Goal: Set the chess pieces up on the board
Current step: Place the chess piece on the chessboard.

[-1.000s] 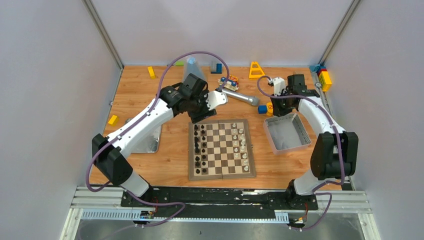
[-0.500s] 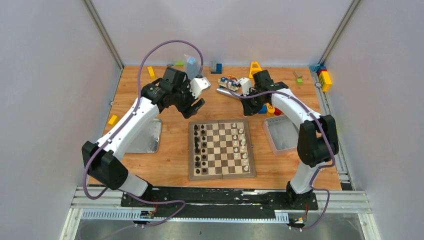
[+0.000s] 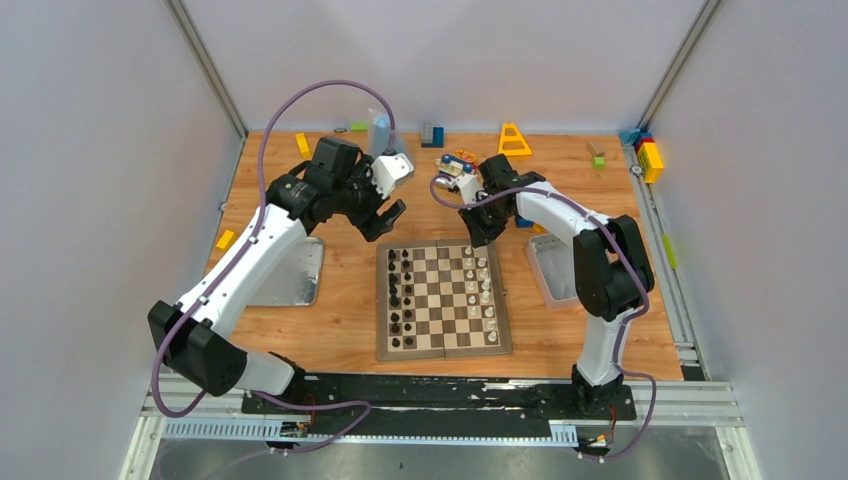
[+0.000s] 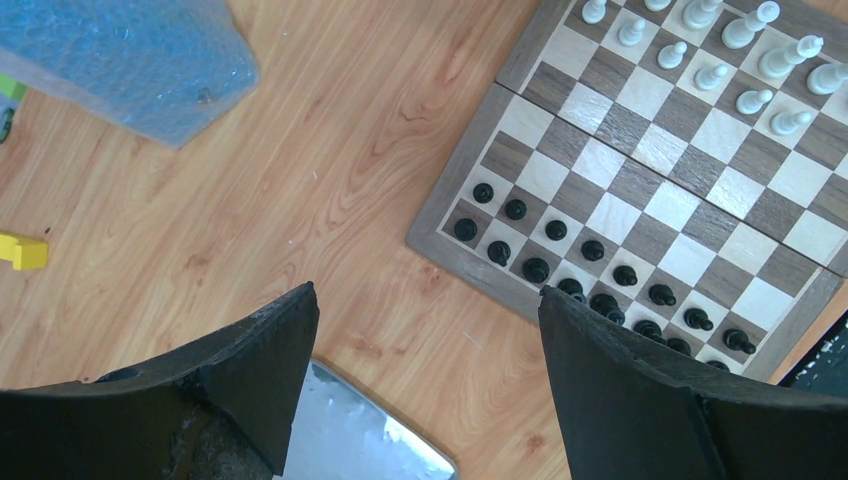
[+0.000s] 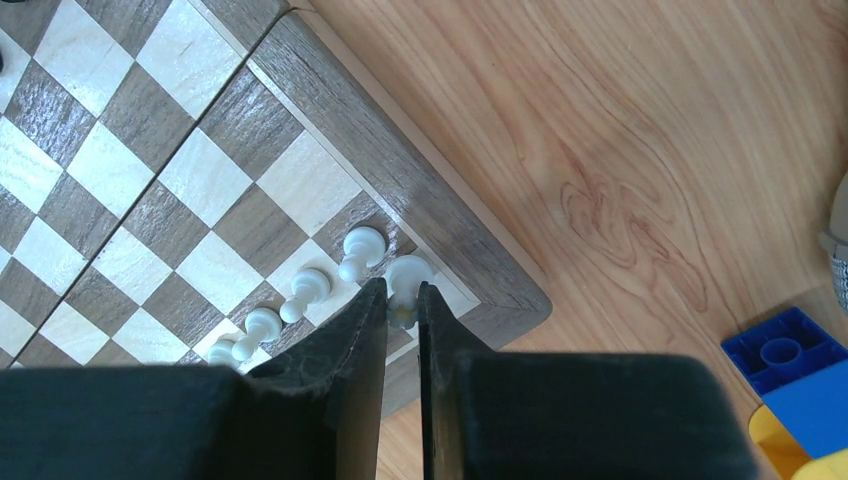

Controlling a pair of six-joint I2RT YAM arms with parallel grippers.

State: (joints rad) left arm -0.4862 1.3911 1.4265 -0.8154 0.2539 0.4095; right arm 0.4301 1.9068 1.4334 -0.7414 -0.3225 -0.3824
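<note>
- The white chess pieces (image 3: 482, 285) stand in two files along the right edge of the board (image 3: 443, 351). The black pieces (image 3: 400, 292) fill two files along its left edge.
- The right gripper (image 5: 402, 297) is clamped on one white piece (image 5: 410, 272) at the far right corner of the board. The piece's wide base shows past the fingertips, over the corner square and the border.
- The left gripper (image 4: 425, 300) hangs over the table (image 3: 350, 320) off the board's far left corner, jaws wide apart and holding nothing.
- A plastic bin (image 3: 550, 275) sits just off the board's right edge, partly hidden by the right arm. A flat lid (image 3: 305, 280) lies off the left edge under the left arm.
- A blue brick (image 5: 780, 355) lies near the far right corner. A bubble-wrap bag (image 4: 130, 50) and a yellow brick (image 4: 20, 250) lie off the far left corner.
- The standing white pieces are upright, and their files run far to near, parallel to the board's right edge. The tilt of the held piece cannot be told.
- The board's middle files are open squares. Bare wood borders the board's far edge and near edge.
</note>
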